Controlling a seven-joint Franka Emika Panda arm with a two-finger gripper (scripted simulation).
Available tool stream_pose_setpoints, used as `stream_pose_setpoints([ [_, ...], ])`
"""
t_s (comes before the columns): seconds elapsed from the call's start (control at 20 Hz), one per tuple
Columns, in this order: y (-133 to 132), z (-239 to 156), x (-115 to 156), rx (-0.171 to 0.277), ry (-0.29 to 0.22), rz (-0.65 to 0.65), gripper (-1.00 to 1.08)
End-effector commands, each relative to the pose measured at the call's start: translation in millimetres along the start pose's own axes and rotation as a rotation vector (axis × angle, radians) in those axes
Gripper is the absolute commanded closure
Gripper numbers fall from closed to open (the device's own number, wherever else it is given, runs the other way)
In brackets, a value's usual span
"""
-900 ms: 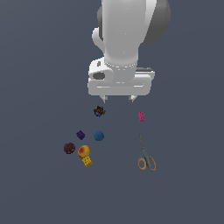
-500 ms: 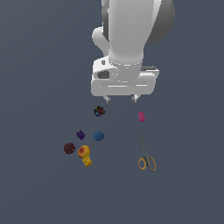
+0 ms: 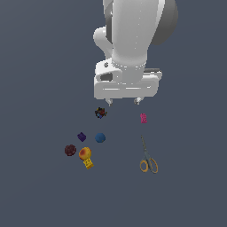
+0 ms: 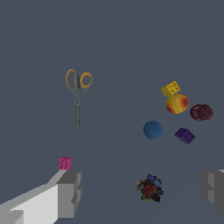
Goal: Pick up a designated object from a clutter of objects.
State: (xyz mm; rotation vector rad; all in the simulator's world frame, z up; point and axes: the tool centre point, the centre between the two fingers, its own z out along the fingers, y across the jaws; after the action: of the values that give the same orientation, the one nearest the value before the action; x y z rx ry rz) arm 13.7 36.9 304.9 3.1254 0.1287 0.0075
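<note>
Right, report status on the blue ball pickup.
Gripper open, empty, hanging above the clutter. Blue ball untouched on the floor. Purple cube and multicoloured lump sit close by.

A bare simulated scene: a flat, featureless grey floor [image 3: 40, 186] under plainly rendered objects.

Flat even light, no cast shadows (rendered), slightly soft edges

Plain, evenly lit dark grey-blue floor [image 3: 40, 66].
</note>
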Motion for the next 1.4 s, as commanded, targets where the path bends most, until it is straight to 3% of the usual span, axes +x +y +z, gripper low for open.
stream_pose_setpoints([
  [0.0,3.2,7.4,1.5,0.001,-0.001,0.0,-0.92],
  [0.35,21.8,48.4,8.7,0.01,-0.002,0.0,-0.92],
  [0.65,48.9,106.7,11.7,0.018,-0.002,0.002,-0.92],
  [1.0,82.1,175.9,4.3,0.019,-0.003,0.006,-0.92],
  [1.35,101.1,214.8,-5.4,0.015,-0.004,0.008,-0.92],
])
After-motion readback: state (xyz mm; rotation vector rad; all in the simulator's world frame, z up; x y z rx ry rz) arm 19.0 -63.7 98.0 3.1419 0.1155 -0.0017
